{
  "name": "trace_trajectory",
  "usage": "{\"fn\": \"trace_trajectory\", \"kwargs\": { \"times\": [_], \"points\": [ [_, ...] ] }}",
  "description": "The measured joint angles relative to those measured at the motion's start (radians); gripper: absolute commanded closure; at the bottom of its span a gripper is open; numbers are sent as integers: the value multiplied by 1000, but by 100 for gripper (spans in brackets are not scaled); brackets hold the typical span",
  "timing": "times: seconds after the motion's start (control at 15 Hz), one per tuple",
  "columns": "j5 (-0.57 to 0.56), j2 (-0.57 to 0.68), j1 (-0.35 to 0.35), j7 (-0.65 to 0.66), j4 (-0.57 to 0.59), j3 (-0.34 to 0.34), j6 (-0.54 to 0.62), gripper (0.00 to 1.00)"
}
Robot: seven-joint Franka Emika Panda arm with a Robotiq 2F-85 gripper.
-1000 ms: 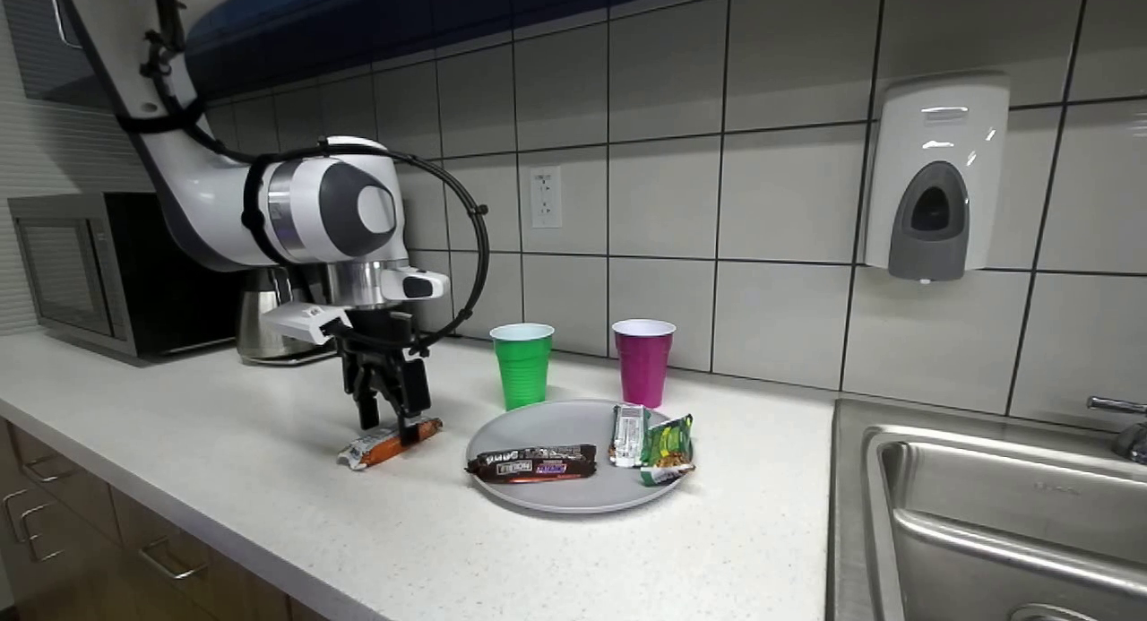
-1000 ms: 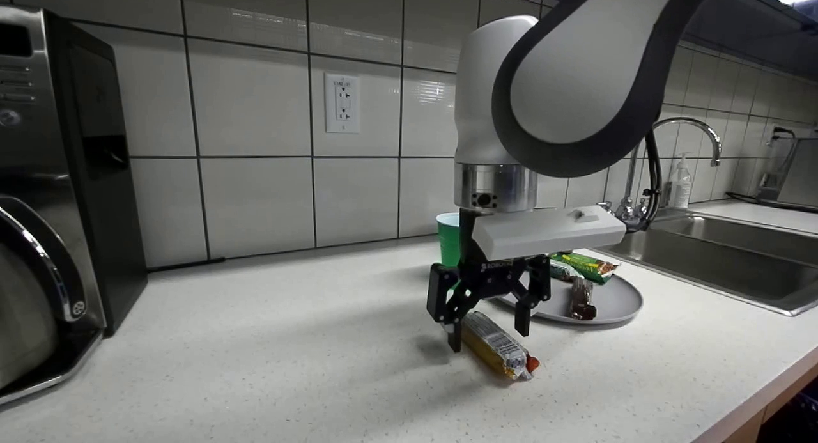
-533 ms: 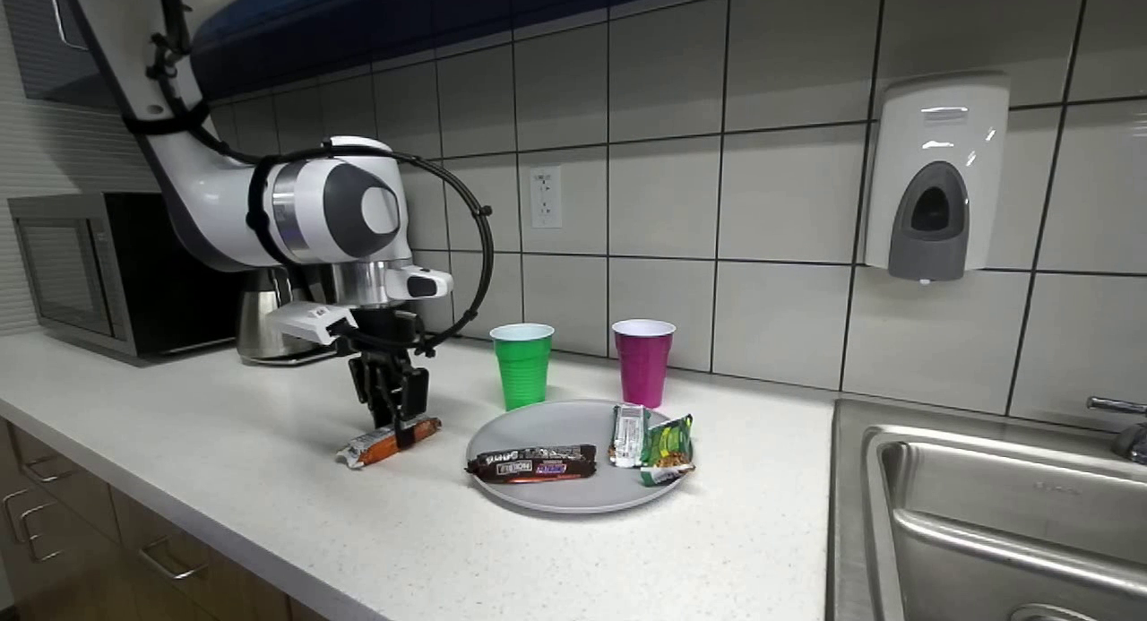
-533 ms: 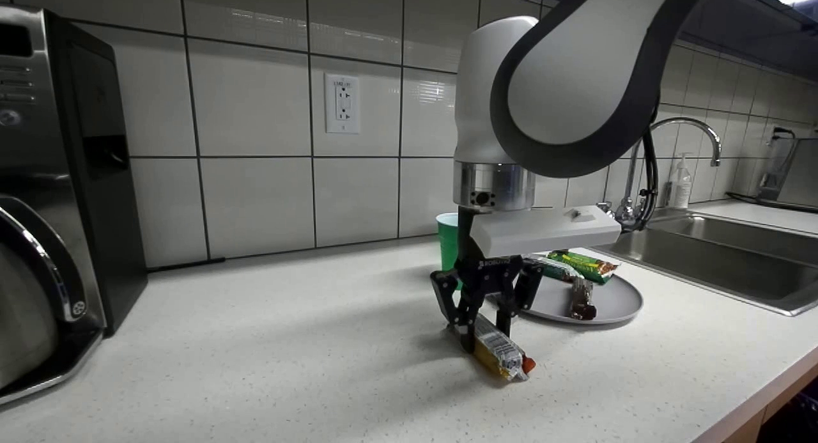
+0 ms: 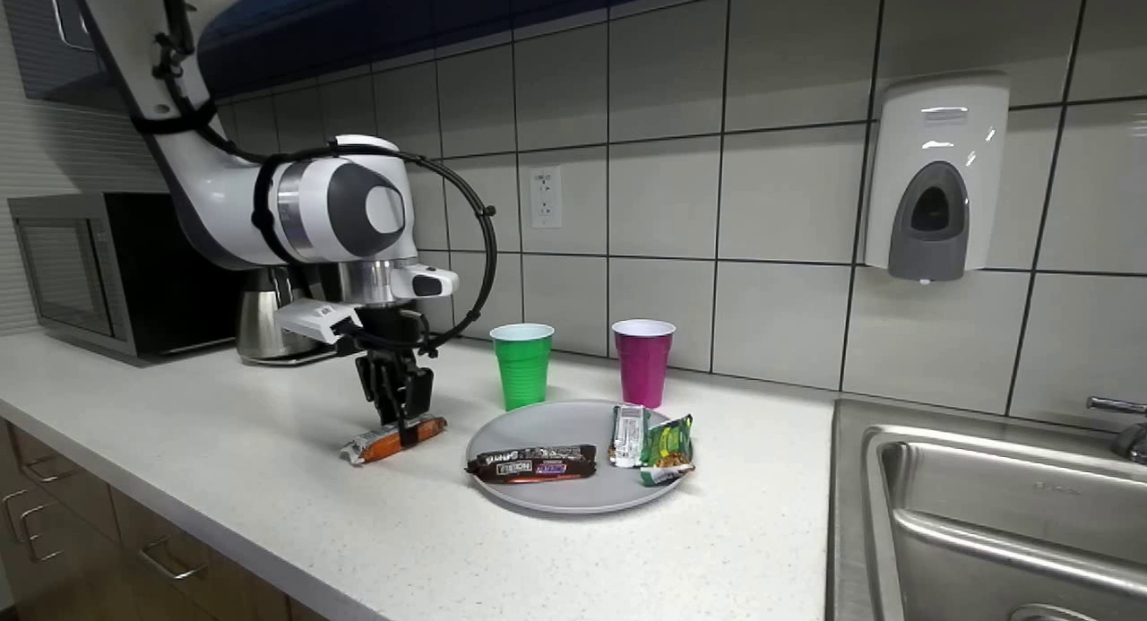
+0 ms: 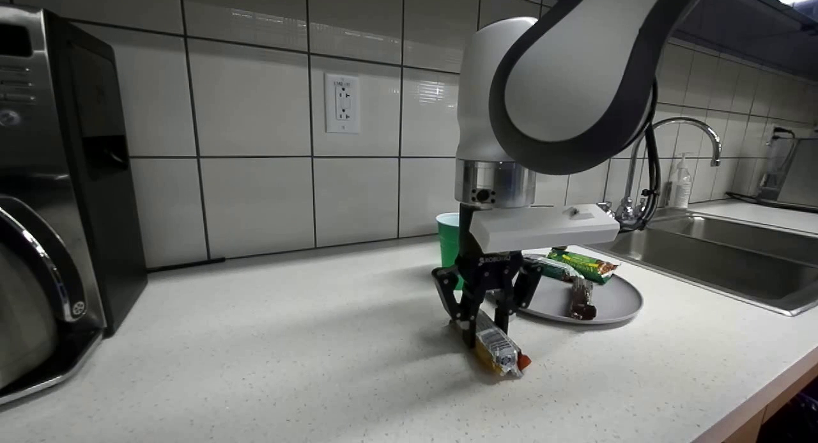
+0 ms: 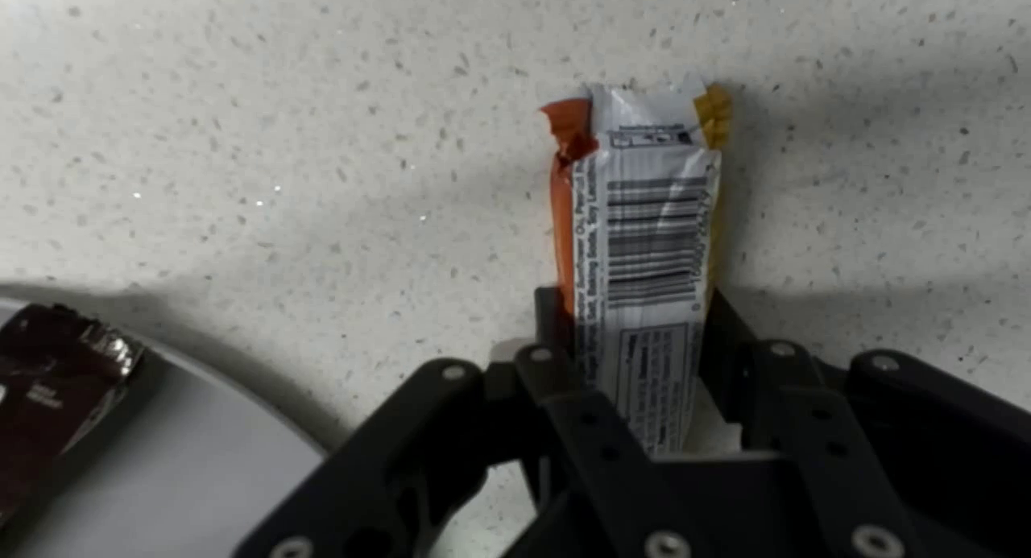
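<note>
A snack bar [image 7: 652,212] in an orange, white and yellow wrapper lies between the fingers of my gripper [image 7: 636,324], its barcode side up. Both black fingers [image 7: 725,332] press against its long sides, so the gripper is shut on it. Both exterior views show the gripper [image 5: 399,431] pointing straight down around the bar [image 6: 501,353], low over the white counter. Whether the bar rests on the counter or is slightly raised, I cannot tell. Beside it stands a grey plate [image 5: 538,428] carrying a dark brown bar [image 5: 533,464], a green packet [image 5: 668,446] and a silvery-white packet [image 5: 629,435].
A green cup [image 5: 522,366] and a purple cup [image 5: 642,366] stand behind the plate, near the tiled wall. The steel sink [image 5: 874,513] is beyond the plate. A microwave [image 5: 116,271] and a metal jug [image 5: 264,321] stand on the opposite side of the arm.
The fingers, apart around the bar one second ago, have come together against its sides. Gripper and bar have since shifted very slightly, a little higher in both exterior views.
</note>
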Motion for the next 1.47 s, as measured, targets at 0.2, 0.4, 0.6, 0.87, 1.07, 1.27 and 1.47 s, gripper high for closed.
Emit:
{"fn": "trace_trajectory", "kwargs": {
  "times": [0.2, 0.4, 0.6, 0.87, 1.07, 1.27, 1.47],
  "points": [
    [25, -3, 0, 0, 12, -10, 0, 83],
    [40, -13, -2, 0, 29, -28, 0, 83],
    [41, -19, -3, 5, 47, -56, 0, 83],
    [41, -20, -10, 18, 66, -98, 0, 83],
    [41, -20, -14, 32, 74, -125, -1, 83],
    [41, -20, -19, 55, 78, -146, -1, 83],
    [41, -20, -28, 77, 81, -165, -1, 83]
  ]
}}
